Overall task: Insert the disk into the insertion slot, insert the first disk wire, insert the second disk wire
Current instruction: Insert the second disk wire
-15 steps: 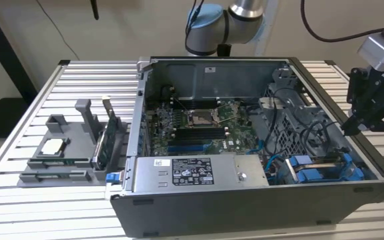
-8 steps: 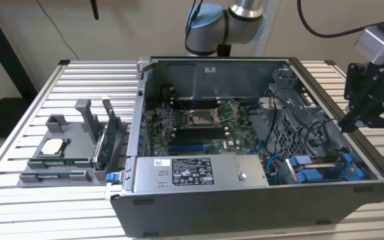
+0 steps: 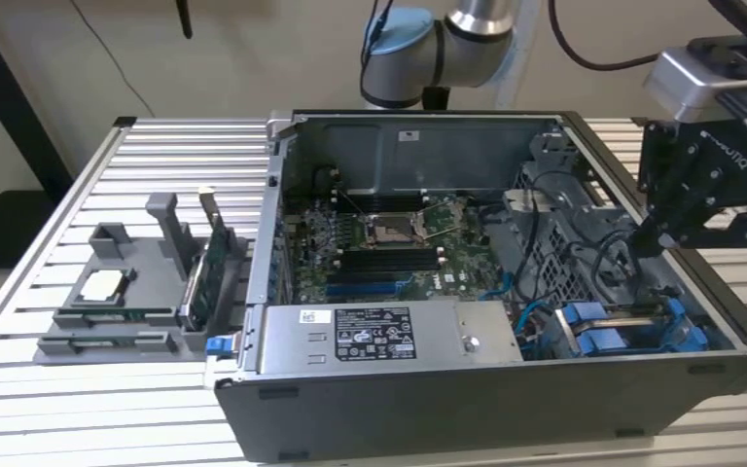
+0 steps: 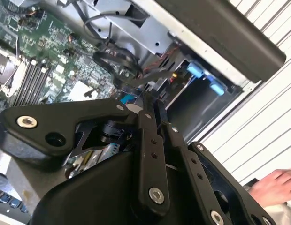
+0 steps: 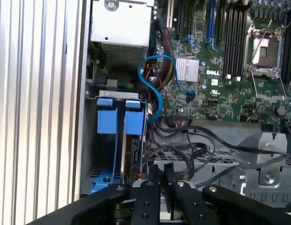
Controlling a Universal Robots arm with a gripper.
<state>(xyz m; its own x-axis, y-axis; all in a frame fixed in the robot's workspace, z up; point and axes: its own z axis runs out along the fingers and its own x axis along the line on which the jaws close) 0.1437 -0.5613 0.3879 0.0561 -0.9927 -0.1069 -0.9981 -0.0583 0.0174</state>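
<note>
The disk (image 3: 607, 336), in its blue carrier, sits inside the insertion slot (image 3: 665, 311) of the grey perforated drive cage (image 5: 206, 164), at the near corner of the open computer case on the exterior view's right. Its blue tabs (image 5: 118, 123) face outward, and they also appear in the second wrist view as blue tabs (image 4: 202, 75). My black gripper (image 3: 653, 238) hangs inside the case just above the cage, among loose black wires (image 5: 183, 150). Its fingers (image 5: 155, 180) are pressed together, and a black disk wire (image 4: 131, 82) meets the gripper (image 4: 152, 93) at its tips.
The grey power-supply box (image 3: 373, 336) lies along the case's front wall, with the green motherboard (image 3: 373, 243) behind it. A blue cable (image 5: 152, 79) loops beside the cage. A grey fixture with parts (image 3: 127, 292) stands on the slatted table. A person's hand (image 4: 274, 183) rests outside the case.
</note>
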